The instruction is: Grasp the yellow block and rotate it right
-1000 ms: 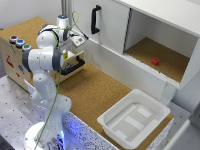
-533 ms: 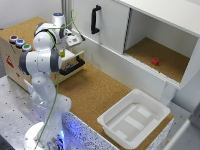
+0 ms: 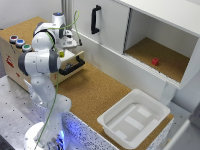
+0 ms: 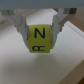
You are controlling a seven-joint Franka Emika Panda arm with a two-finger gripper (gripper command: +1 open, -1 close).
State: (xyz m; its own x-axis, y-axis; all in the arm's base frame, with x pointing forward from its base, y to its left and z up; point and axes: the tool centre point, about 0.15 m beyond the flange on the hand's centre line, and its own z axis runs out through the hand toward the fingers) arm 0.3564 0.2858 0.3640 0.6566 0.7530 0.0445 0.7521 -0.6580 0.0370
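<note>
Two grey fingertips of the robot's gripper [image 4: 39, 31] press against opposite sides of the small yellow, slightly greenish cube-like block [image 4: 38, 38], so the jaws are clamped on it. In the wrist view the block sits squarely between the fingers, filling the gap, with a black letter N on the face toward the camera and another dark letter below it. That face looks level with the fingers, not skewed, so a turn to the right would seem to depend on the wrist twisting about the line running down through the block. Beneath it lies a pale, blurred surface; whether the block touches that surface cannot be told.

In the exterior view the white robot arm [image 3: 42, 60] reaches over a wooden drawer box [image 3: 15, 60] at that view's left, its black-handled drawer pulled out. Farther along the cork-topped table [image 3: 95, 92] stands a white plastic tray [image 3: 134, 119]. Farthest, a small red block [image 3: 155, 61] rests inside the open white cabinet [image 3: 165, 30].
</note>
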